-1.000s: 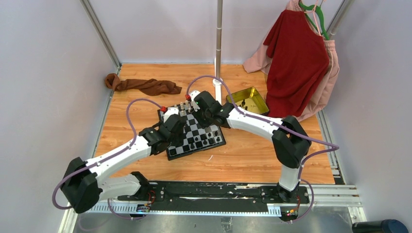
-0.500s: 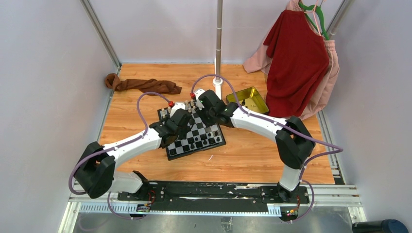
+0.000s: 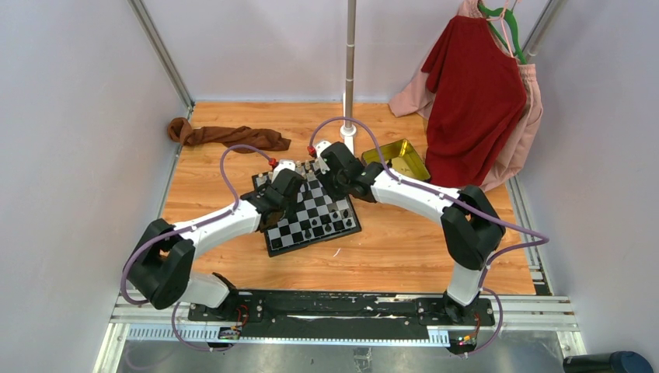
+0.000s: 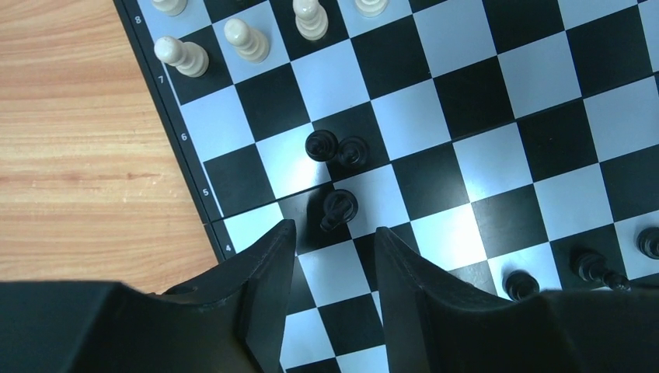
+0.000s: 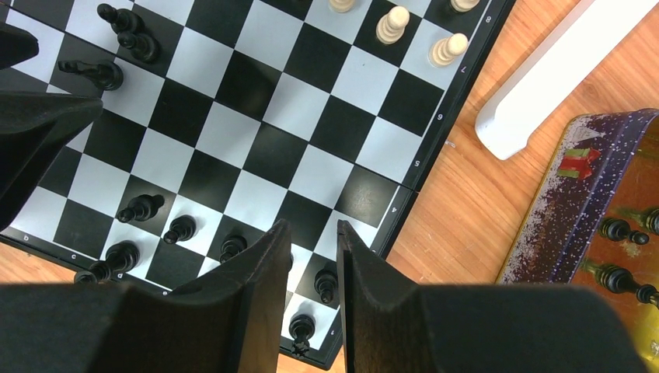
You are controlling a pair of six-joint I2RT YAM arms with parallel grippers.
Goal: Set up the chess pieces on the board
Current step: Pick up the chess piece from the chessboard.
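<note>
The checkered board (image 3: 289,238) lies mid-table with both arms reaching over it. My left gripper (image 4: 334,230) (image 3: 291,180) is open above the board's left side, nothing between its fingers. One black chess piece (image 4: 339,208) stands just beyond the fingertips, and two more (image 4: 336,148) a square farther. Cream pieces (image 4: 247,39) line the far rows. My right gripper (image 5: 311,227) (image 3: 336,185) hovers over the board's right edge, open by a narrow gap and holding nothing. Black pieces (image 5: 326,284) stand on the squares beneath it, and others (image 5: 140,208) along that near row.
A yellow-gold tin (image 3: 396,159) (image 5: 575,186) beside the board's right edge holds several black pieces (image 5: 622,230). A white pole base (image 5: 544,78) stands behind the board. A brown cloth (image 3: 229,137) lies at the back left. Red and pink garments (image 3: 474,101) hang at the back right.
My left arm has swung forward over the board, and its jaws have narrowed somewhat. The right arm has shifted slightly farther back.
</note>
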